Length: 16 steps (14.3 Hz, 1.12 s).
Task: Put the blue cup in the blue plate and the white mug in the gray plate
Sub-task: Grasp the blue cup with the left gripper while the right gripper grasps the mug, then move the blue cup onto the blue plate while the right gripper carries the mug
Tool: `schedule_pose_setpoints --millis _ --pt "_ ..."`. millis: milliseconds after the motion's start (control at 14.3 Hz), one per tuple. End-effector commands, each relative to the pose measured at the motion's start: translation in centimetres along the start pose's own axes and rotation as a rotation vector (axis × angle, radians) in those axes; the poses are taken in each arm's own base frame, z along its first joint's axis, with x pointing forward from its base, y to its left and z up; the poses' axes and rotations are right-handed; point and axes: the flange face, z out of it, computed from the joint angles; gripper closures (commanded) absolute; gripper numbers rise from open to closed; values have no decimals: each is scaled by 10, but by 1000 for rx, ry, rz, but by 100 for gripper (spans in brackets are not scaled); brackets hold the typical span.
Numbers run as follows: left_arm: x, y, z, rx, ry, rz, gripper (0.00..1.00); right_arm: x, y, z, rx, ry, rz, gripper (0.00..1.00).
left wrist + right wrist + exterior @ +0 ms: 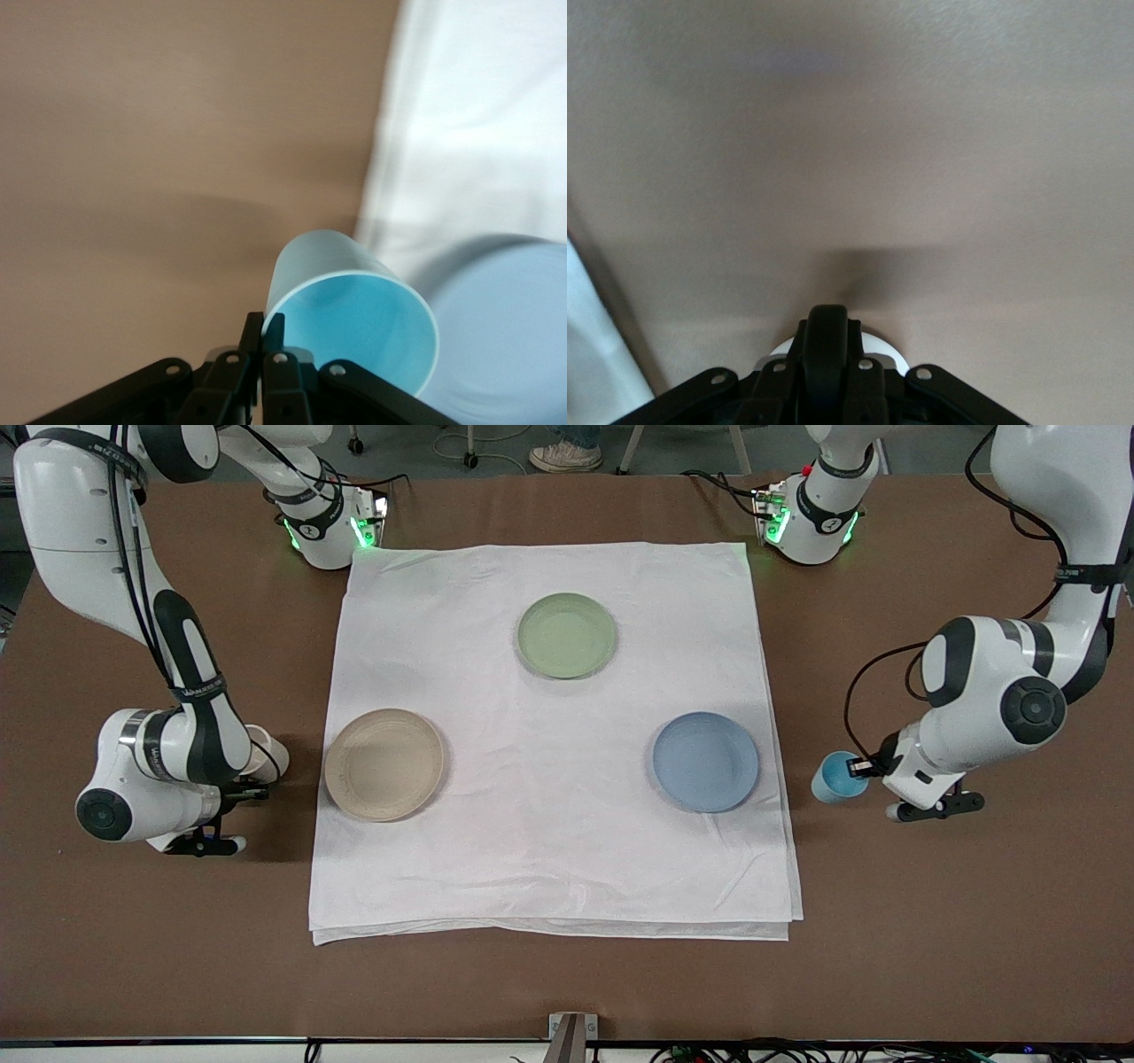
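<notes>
The blue cup (pixel 834 777) sits at the right of the front view, lower-middle height, over the brown table (pixel 567 983) just off the edge of the white cloth (pixel 549 850). The left gripper (pixel 873 766) is pinched on the cup's rim: in the left wrist view its dark fingers (pixel 263 332) are nearly together, one on each face of the thin wall of the cup (pixel 350 310), which tilts with its open mouth toward the camera. Whether the cup's base touches the table cannot be told.

At about the same height in the frame, just beside the cup on the cloth, lies the blue plate (pixel 706 762), bare. Its pale rim (pixel 505 336) shows at the lower right of the left wrist view.

At the left of the front view, at similar height, the gray plate (pixel 384 764) rests on the cloth near its edge, also bare. Just beside it, over the bare table, the right gripper (pixel 244 784) is closed on the white mug (pixel 266 751), which is mostly hidden by the arm. In the right wrist view the fingers (pixel 828 341) grip something dark at the bottom centre, with a sliver of the mug's white rim (pixel 881 354) beneath them; whether the mug stands on the table is unclear.

Higher in the frame, near its centre, a pale green plate (pixel 567 635) lies on the cloth.
</notes>
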Motion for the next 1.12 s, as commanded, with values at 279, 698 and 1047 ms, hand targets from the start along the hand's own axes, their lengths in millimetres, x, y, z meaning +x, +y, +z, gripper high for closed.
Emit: schedule_pose_setpoints --millis 279,698,1047 --pt "-50 128 25 -32 -3 -62 100 -13 -57 -80 59 -29 -171 98" --pt "-64 148 56 -20 -40 -47 99 -28 -185 -92 9 -16 -150 98" --pt "-71 150 76 -11 -47 -29 97 -30 -239 -86 -11 49 -101 98"
